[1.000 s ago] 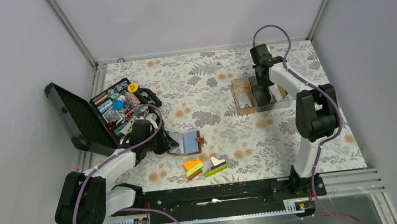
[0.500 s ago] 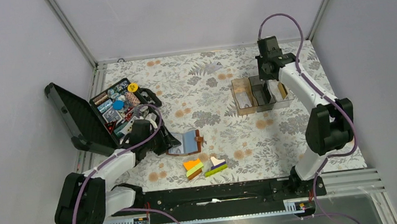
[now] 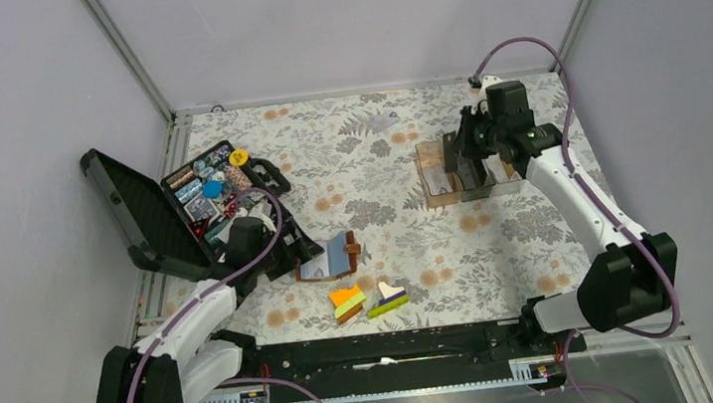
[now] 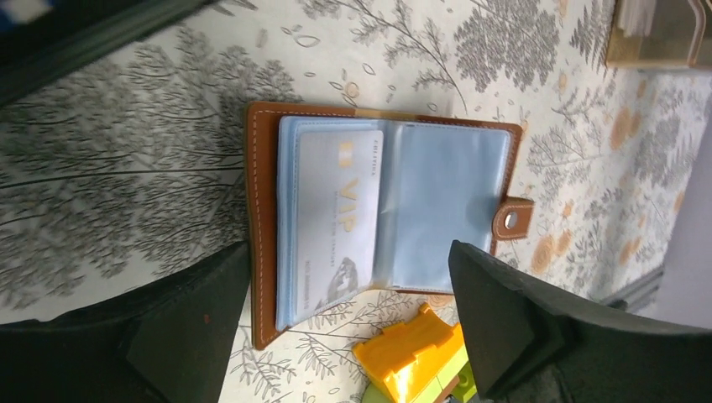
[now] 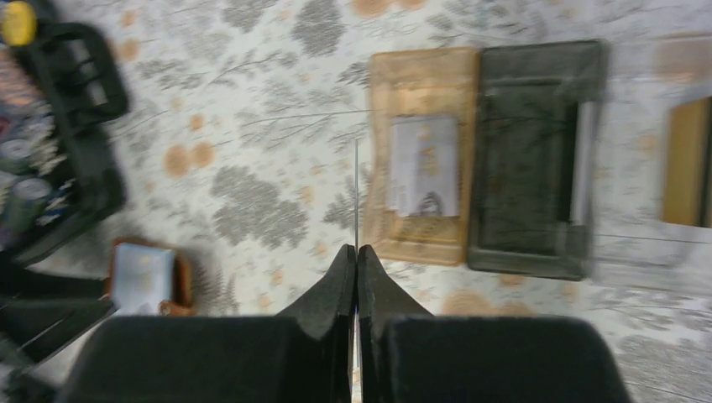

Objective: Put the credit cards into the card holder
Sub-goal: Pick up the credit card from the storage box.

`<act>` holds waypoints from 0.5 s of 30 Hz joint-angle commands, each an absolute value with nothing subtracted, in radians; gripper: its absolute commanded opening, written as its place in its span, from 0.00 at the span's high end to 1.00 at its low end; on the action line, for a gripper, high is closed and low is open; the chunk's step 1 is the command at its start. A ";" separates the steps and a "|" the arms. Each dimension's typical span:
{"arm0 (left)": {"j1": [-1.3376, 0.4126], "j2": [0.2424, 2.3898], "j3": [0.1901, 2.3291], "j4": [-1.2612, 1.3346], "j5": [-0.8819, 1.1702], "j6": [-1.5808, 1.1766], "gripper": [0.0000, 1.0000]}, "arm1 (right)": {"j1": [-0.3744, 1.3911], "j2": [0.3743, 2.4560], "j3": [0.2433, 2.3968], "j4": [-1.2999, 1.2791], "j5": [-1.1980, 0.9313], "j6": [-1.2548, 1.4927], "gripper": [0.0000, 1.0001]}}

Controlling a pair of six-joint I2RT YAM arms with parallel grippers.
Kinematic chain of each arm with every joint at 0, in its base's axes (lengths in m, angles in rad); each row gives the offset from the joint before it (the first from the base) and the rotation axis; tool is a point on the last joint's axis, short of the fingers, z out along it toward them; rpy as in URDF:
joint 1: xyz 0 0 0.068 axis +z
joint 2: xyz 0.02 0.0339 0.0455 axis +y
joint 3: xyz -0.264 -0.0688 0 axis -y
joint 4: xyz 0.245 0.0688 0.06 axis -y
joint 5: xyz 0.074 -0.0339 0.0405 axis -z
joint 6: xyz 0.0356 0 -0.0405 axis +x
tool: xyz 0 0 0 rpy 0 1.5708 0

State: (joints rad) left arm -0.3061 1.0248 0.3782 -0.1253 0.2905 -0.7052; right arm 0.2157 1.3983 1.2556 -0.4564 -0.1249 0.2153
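You have one card home, as far as the pictures show. The card holder lies spread open on the counter, directly ahead of the left claw and framed between its two fingers. A pale VIP card sits in one clear sleeve, while the sleeve beside it, toward the snap tab, looks empty. Your left claw is released, fingers spread wide and gripping nothing, and an orange block sits close in under it, just beside the holder's edge. Your right claw is clenched, and a thin pale line stands straight out from between its fingertips. I judge that to be an edge-on card, though too little of it shows to tell its colour. That claw hovers above the counter, well apart from the holder, which appears far off to one side of it in the wrist view. Just ahead of its tips and slightly aside lies an amber box with a grey card flat inside. The dark box next to it, farther from the claw, shows a pale strip that may be another card, but the blur there leaves it unsure. What is left for you is to carry the held card across to the holder, slip it into the free sleeve, then fetch the grey card and whatever else the boxes hold. By my reckoning you are less than halfway.
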 commanded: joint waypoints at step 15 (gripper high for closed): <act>-0.301 0.863 0.339 0.138 0.446 -0.777 0.20 | 0.507 1.289 0.881 0.269 -0.620 0.621 1.00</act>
